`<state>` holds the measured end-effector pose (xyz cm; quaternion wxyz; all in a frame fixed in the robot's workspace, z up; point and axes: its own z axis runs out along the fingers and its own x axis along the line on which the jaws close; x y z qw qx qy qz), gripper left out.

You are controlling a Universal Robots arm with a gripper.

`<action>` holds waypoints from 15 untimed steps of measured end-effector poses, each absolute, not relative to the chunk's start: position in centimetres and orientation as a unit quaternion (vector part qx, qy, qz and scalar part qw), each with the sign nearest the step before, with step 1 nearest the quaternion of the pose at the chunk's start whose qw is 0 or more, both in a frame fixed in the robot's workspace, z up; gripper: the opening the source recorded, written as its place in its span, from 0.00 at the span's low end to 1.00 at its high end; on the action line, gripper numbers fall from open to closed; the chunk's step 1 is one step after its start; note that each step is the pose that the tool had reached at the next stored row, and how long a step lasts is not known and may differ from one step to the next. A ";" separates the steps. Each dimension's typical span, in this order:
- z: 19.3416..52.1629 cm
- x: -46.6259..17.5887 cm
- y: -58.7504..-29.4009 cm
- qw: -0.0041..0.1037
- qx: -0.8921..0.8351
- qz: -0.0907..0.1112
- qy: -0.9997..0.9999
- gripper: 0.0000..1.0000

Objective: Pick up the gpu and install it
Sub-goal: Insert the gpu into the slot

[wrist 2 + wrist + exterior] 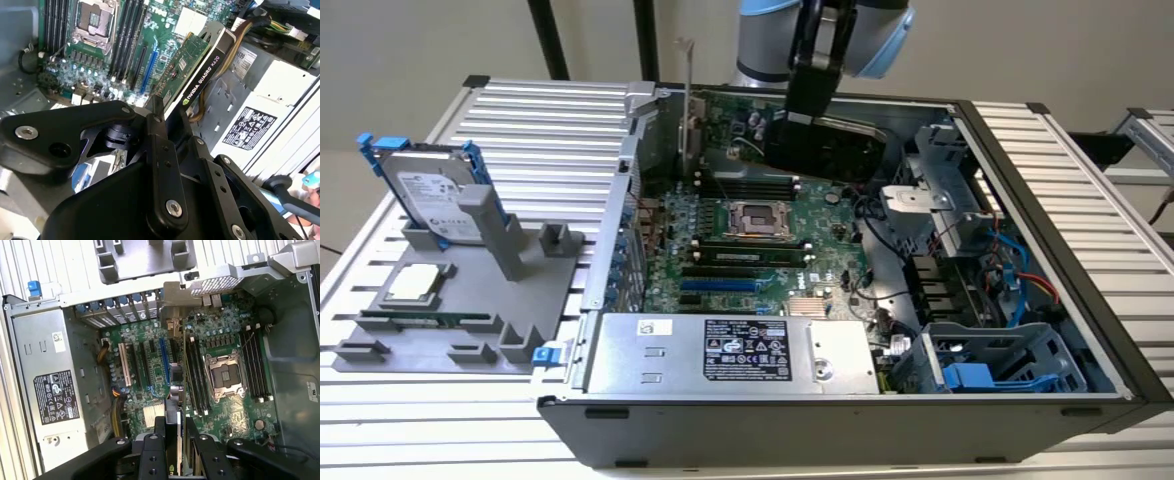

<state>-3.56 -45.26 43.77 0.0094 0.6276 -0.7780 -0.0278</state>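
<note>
The gpu (834, 148), a black-cooled card, hangs tilted over the far part of the motherboard (761, 250) inside the open computer case. My gripper (798, 122) is shut on its upper edge. In the second wrist view the gpu (192, 62) shows edge-on, green board beside black cooler, running away from the gripper (167, 114) over the board's slots. In the first wrist view the gpu (173, 390) is a thin edge between the fingers (150, 450), with its silver bracket end toward the case's rear wall, close to a blue slot (162, 357).
A power supply (720, 355) fills the case's near side, and a blue drive cage (987, 370) sits at the exterior view's right. Cables (1014, 260) run along that side. Outside, a grey fixture (467, 300) carries a hard drive with blue rails (434, 190), a processor chip (414, 283) and a memory stick (427, 320).
</note>
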 end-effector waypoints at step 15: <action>43.8 -3.6 -45.3 0.011 0.658 -0.027 -0.752 0.00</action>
